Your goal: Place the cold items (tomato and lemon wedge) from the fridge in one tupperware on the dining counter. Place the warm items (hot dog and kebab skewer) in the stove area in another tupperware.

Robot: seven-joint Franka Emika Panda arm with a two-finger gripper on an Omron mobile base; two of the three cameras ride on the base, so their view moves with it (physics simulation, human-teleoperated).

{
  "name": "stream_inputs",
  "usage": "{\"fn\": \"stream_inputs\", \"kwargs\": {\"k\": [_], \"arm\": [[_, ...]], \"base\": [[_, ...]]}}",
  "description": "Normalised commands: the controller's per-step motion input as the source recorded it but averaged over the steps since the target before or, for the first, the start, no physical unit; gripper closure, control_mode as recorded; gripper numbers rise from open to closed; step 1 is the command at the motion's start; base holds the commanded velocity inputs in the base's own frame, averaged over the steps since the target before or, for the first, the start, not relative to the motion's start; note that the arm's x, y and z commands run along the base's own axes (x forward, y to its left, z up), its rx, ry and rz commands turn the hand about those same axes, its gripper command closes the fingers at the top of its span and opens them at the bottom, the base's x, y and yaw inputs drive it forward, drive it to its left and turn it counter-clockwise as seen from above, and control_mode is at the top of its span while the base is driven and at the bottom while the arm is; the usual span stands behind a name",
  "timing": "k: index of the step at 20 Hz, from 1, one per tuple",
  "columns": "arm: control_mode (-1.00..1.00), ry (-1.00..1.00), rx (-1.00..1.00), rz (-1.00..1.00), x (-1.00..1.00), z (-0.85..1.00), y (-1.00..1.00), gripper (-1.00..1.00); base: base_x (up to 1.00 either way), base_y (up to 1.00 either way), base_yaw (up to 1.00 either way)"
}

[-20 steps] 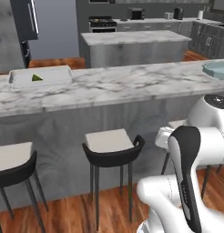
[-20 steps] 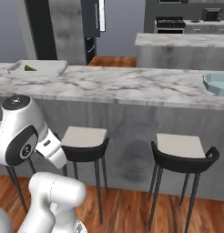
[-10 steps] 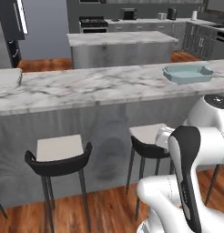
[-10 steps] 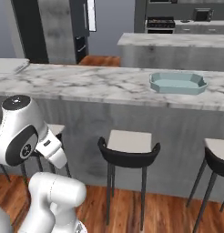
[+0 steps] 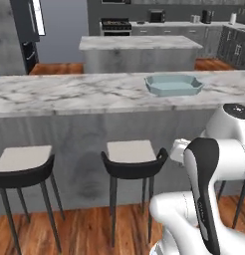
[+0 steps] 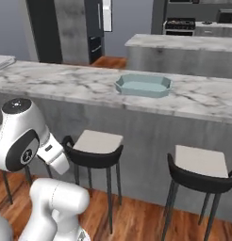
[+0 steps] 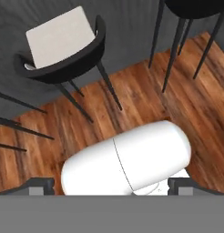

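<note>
A kitchen with grey cabinets and a wood floor (image 5: 84, 229) lies ahead in the left base view, where a long marble worktop (image 5: 69, 92) on a plain grey base runs across the picture. A pale blue-green tray (image 5: 174, 84) sits on it toward the right, well back from the near edge, and nothing can be seen inside it. Two dark stools (image 5: 132, 157) with pale seats stand tucked against the grey base, a second marble-topped block (image 5: 139, 44) stands behind the worktop, and the black stove (image 5: 116, 26) is against the far wall between cabinets. The dark fridge (image 5: 26, 22) stands at the upper left, its door standing open. The white arm (image 5: 214, 169) is folded low at the lower right. In the right base view the same worktop (image 6: 56, 80) crosses at a slant with the tray (image 6: 143, 85) near its middle, two stools (image 6: 96, 148) below it, the fridge (image 6: 92, 26) beyond on the left and the stove (image 6: 180, 24) at the upper right; a pale object at the worktop's far left edge is cut off and cannot be identified. In the hand view the tool (image 7: 111, 184) points down at the wood floor (image 7: 145, 95), its two dark fingertips (image 7: 38, 184) spread wide apart and holding nothing, with a stool (image 7: 61, 43) above them.
</note>
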Motion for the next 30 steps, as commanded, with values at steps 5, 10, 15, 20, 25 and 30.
{"fn": "stream_inputs", "kwargs": {"k": [5, 10, 15, 20, 25, 30], "arm": [[1.00, 0.00, 0.00, 0.00, 0.00, 0.00, 0.00, -1.00], [1.00, 0.00, 0.00, 0.00, 0.00, 0.00, 0.00, -1.00], [1.00, 0.00, 0.00, 0.00, 0.00, 0.00, 0.00, -1.00], [1.00, 0.00, 0.00, 0.00, 0.00, 0.00, 0.00, -1.00], [1.00, 0.00, 0.00, 0.00, 0.00, 0.00, 0.00, -1.00], [1.00, 0.00, 0.00, 0.00, 0.00, 0.00, 0.00, -1.00]], "base": [[-0.19, -1.00, 0.28], [-0.59, -1.00, 0.27], [-0.68, -1.00, 0.28], [-0.70, -1.00, 0.27], [-0.67, -1.00, 0.27], [-0.40, -1.00, 0.27]]}}
